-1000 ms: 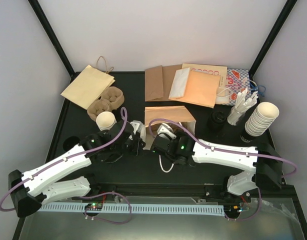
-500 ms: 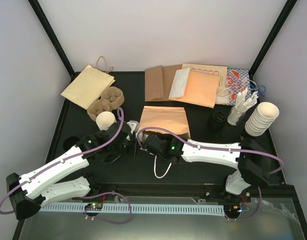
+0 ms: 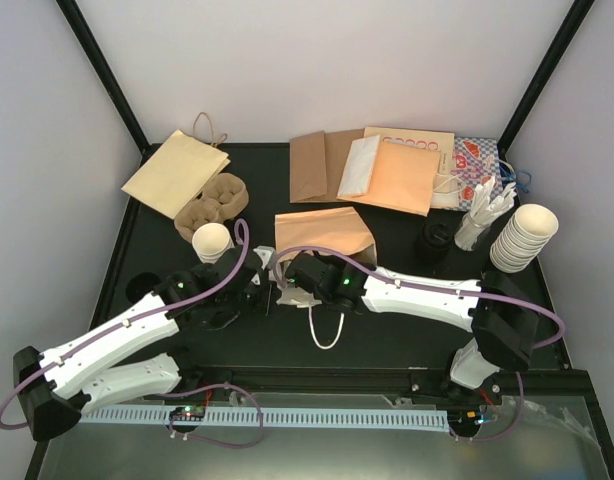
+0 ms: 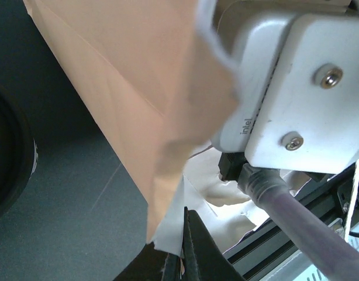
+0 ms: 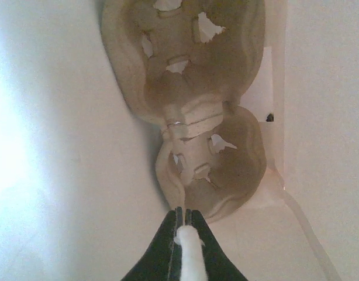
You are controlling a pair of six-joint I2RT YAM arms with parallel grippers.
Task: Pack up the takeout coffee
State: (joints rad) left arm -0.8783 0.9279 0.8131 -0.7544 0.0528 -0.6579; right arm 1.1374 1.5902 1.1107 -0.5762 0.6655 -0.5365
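Note:
The takeout coffee point(image 3: 434, 240) shows as two round black lids close together, right of the bag; the cup bodies barely show. A brown paper bag point(image 3: 322, 232) lies mid-table with its mouth toward the arms. My left gripper point(image 3: 268, 291) is shut on the bag's mouth edge point(image 4: 171, 225), a strip of white paper pinched between its fingers. My right gripper point(image 3: 290, 288) is at the mouth, shut on the rim of a pulp cup carrier inside the bag, with a white handle cord point(image 5: 189, 254) lying over its fingers. In the right wrist view, this brown pulp cup carrier point(image 5: 194, 111) sits deep inside the bag.
A lidless cream cup point(image 3: 212, 241) stands beside my left arm, a second pulp carrier point(image 3: 213, 203) behind it. Flat paper bags point(image 3: 177, 170) point(image 3: 387, 170) lie along the back. Stacked lidless cups point(image 3: 522, 238) and white utensils point(image 3: 484, 215) stand at the right. The bag's handle loop point(image 3: 327, 330) trails forward.
The right arm has reached left and the bag has shifted left with it. The bag's mouth now sits between both grippers, and the handle loop has moved left.

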